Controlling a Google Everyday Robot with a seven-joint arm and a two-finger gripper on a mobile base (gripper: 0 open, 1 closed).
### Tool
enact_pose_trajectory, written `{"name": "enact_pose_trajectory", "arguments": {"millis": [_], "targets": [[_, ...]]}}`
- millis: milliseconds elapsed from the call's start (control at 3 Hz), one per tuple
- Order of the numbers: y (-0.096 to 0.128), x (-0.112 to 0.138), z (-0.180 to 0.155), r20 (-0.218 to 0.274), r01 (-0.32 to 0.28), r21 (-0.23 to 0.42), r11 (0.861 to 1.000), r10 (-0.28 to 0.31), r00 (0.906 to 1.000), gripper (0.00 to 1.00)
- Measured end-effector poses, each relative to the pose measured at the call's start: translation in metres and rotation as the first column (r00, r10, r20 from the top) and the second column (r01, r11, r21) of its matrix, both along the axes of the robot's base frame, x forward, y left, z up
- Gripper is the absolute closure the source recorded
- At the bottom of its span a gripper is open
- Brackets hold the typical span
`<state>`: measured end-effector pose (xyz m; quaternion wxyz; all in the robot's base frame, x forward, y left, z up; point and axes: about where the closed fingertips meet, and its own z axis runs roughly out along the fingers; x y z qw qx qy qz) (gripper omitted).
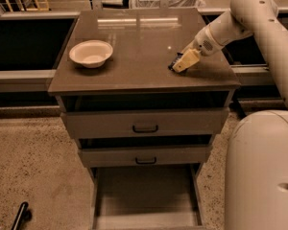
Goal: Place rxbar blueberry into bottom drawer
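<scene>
The rxbar blueberry [174, 63] shows only as a small dark sliver on the right part of the brown cabinet top [139, 42], mostly hidden under my gripper. My gripper [182, 63] is down on the cabinet top right at the bar, with the cream arm reaching in from the upper right. The bottom drawer [145, 195] is pulled out wide below the cabinet, and its plain floor holds nothing.
A cream bowl [90, 53] stands on the left part of the cabinet top. The two upper drawers [145, 125] with dark handles are pulled out slightly. My robot's large cream body [261, 171] fills the lower right. A dark object [19, 214] lies on the floor at lower left.
</scene>
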<state>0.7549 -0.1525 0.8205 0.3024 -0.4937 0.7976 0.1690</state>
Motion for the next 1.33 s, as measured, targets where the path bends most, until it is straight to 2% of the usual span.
{"name": "enact_pose_trajectory", "arguments": {"millis": [333,667,1000,1333], "targets": [[0.004,-0.016,0.013,0.06,-0.079,0.047,0.996,0.076,0.9953,1.0],[-0.002,-0.063,0.039,0.129,-0.168,0.036,0.985,0.162,0.9783,1.0],[-0.005,-0.114,0.052,0.116,-0.191,-0.051,0.98,0.196,0.9738,1.0],[-0.014,-0.163,0.022,-0.053,-0.175,-0.1,0.979,0.17,0.984,1.0]]}}
